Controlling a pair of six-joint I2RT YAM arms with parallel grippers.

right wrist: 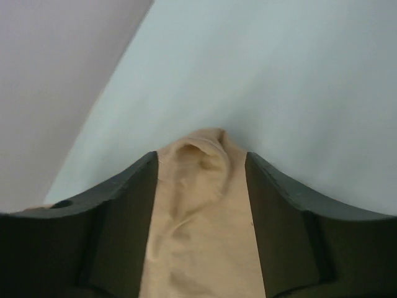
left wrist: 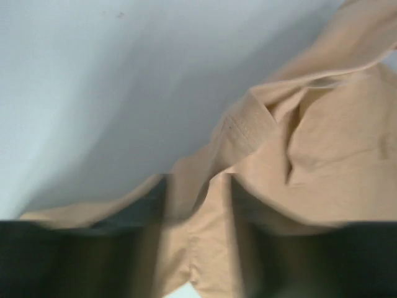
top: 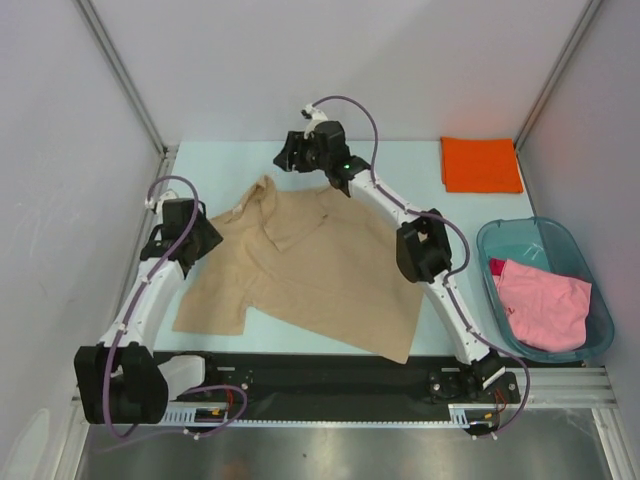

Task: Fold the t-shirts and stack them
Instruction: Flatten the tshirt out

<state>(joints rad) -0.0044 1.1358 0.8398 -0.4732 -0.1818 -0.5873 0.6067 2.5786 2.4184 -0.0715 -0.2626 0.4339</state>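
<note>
the teal tub (top: 545, 243) holds the pink t-shirt (top: 540, 305). the tan t-shirt (top: 320, 280) lies spread on the table (top: 225, 165), the orange t-shirt (top: 480, 163) folded beyond the tub. right gripper (right wrist: 200, 159) stands apart above tan cloth; left gripper (left wrist: 198, 180) is blurred, i cannot tell.

Matt tan cloth tee (top: 320, 270), translucent plastic tub (top: 520, 224)

L arm (top: 145, 295) bent, angled fwd at left; L gripper (left wrist: 198, 180) raised, jaws slightly apart, view blurry. R arm (top: 440, 290) stretched far fwd-left; R gripper (right wrist: 200, 158) raised, jaws wide apart.
</note>
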